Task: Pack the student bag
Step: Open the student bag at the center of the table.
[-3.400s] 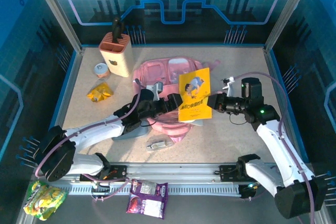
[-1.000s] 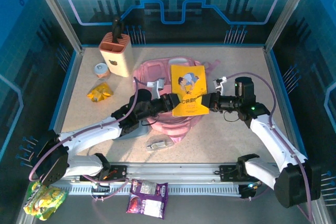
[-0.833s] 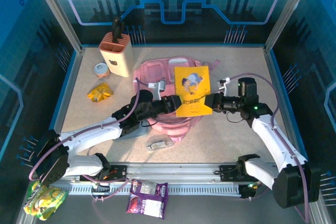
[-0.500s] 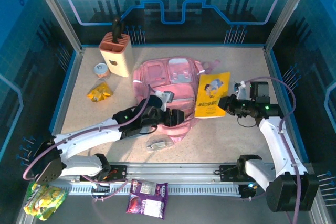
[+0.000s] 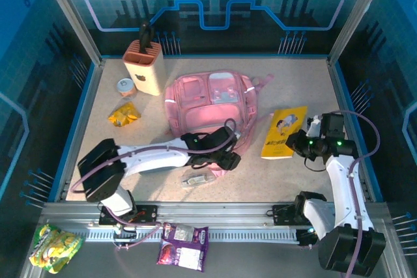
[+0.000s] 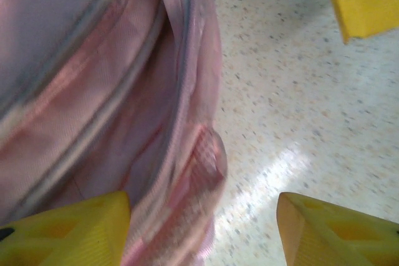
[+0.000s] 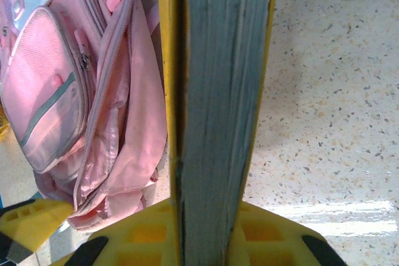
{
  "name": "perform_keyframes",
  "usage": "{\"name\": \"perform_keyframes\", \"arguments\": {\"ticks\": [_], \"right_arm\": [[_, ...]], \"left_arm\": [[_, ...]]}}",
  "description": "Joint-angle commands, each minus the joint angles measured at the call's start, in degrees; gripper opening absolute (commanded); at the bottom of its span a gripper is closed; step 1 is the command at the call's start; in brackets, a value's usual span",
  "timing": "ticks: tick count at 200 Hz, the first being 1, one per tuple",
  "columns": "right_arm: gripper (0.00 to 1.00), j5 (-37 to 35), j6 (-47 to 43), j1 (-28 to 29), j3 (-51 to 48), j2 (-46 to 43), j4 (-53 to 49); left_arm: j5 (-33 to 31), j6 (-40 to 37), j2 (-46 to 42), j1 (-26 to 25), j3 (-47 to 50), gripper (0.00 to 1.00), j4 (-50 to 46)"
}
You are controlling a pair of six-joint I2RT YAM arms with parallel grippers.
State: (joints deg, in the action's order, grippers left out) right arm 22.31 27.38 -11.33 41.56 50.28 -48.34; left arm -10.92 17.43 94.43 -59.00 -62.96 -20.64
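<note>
Pink fabric of the student bag [image 5: 208, 99] lies mid-table [image 5: 313, 83], closer to the far edge. My left gripper [image 5: 229, 158] hangs at the bag's near right corner, jaws spread wide with nothing held; the wrist view is blurred, so a fingertip [image 6: 68, 228] may be brushing the fabric. My right gripper [image 7: 215, 235] is clamped on a yellow book [image 5: 284, 133] near the table's right edge, apart from the bag.
</note>
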Motion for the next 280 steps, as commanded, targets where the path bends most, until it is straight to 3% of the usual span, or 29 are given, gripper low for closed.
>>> {"name": "perform_keyframes", "arguments": {"ticks": [1,54,85,117,136,166,194,218,280], "right_arm": [[0.00,4.56,0.22,-0.86,-1.18,-0.80,2.82],[0.00,6.19,0.64,-0.85,-1.92,0.20,4.60],[0.00,7.81,0.76,-0.82,-1.75,1.17,5.04],[0.00,8.99,0.92,-0.87,-2.45,1.91,6.67],[0.00,9.27,0.41,-0.81,-2.35,2.45,6.31],[0.00,10.68,0.66,-0.81,-2.14,2.38,5.75],[0.00,11.35,0.31,-0.66,-1.35,1.17,3.88],[0.00,12.31,0.93,-0.71,-1.18,-0.33,2.45],[0.00,16.91,2.15,3.34,-2.23,-2.25,0.98]], "left_arm": [[-7.26,-4.74,2.76,-0.24,-4.99,0.62,-4.19],[-11.02,-6.28,5.12,-0.23,-6.11,0.56,-1.32],[-7.65,-6.42,8.01,-0.24,-7.03,0.51,-2.02],[-8.09,-5.88,10.45,-0.22,-8.81,0.39,-2.77],[-11.41,-5.39,10.86,-0.15,-10.15,0.29,-3.50],[-12.30,-6.40,9.70,-0.06,-11.18,0.21,-2.71],[-15.03,-7.52,8.57,0.16,-13.03,0.07,-3.77],[-16.81,-8.71,6.66,0.25,-14.36,0.00,-3.93],[-21.62,-13.18,1.19,3.12,-20.34,0.00,-6.81]]}}
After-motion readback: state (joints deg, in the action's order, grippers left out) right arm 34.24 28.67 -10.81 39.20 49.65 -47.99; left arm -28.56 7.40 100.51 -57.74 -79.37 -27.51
